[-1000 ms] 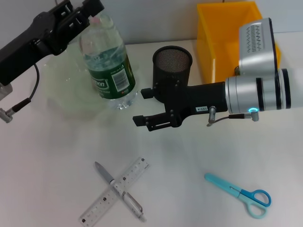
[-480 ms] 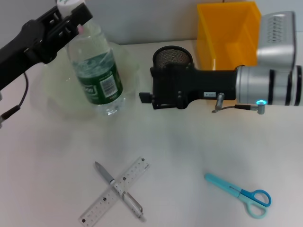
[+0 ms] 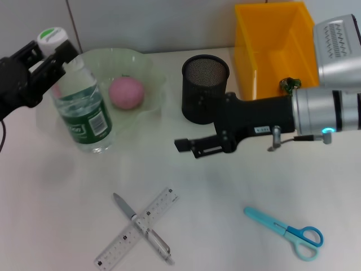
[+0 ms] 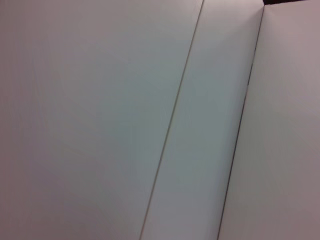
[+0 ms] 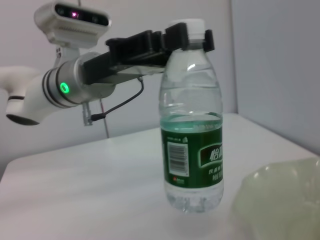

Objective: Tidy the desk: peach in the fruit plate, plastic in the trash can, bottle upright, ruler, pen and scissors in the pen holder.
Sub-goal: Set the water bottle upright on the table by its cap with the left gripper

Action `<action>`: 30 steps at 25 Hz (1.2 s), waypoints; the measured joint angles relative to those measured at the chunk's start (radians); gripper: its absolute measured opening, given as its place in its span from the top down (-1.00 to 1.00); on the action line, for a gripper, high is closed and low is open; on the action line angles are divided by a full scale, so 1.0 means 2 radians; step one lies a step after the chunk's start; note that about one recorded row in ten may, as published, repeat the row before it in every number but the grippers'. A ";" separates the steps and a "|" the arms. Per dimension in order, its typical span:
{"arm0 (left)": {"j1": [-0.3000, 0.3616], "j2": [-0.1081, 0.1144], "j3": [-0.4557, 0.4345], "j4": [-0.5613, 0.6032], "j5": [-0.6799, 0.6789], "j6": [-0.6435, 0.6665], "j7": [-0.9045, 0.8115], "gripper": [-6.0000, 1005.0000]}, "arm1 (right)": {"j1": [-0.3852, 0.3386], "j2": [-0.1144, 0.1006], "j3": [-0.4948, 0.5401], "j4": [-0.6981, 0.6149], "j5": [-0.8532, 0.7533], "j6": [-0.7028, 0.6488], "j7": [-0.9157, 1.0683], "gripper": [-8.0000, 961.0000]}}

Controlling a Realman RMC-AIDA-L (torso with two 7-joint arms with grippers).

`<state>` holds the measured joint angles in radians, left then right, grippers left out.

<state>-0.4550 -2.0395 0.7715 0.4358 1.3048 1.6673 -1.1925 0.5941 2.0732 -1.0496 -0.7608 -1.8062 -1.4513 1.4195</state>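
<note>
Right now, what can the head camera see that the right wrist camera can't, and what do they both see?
Only the head view shows the peach, the black pen holder, the orange trash can, the ruler, the pen, the scissors and the right gripper. Only the right wrist view shows the left arm's green light. Both show the bottle, the left gripper clamped at its neck, and the fruit plate.

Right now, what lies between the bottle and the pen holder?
In the head view, the fruit plate with the peach in it sits between the bottle, gripped at its neck by the left gripper, and the pen holder.
</note>
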 joint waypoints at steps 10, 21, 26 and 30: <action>0.032 -0.007 -0.003 -0.003 -0.002 -0.029 0.055 -0.01 | -0.022 -0.002 0.005 -0.034 -0.016 -0.029 0.029 -0.70; 0.031 -0.013 -0.048 -0.061 -0.004 -0.058 0.126 -0.04 | -0.023 -0.002 0.001 -0.037 -0.028 -0.046 0.031 -0.70; 0.027 -0.014 -0.054 -0.078 -0.004 -0.060 0.141 -0.06 | -0.023 -0.002 0.000 -0.038 -0.034 -0.046 0.031 -0.70; 0.023 -0.014 -0.055 -0.093 -0.004 -0.062 0.158 -0.07 | -0.023 -0.002 0.000 -0.038 -0.035 -0.047 0.031 -0.70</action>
<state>-0.4087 -2.0684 0.6608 0.2499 1.2960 1.5437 -0.8756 0.5491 2.0693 -1.0493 -0.8361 -1.8770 -1.5446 1.4816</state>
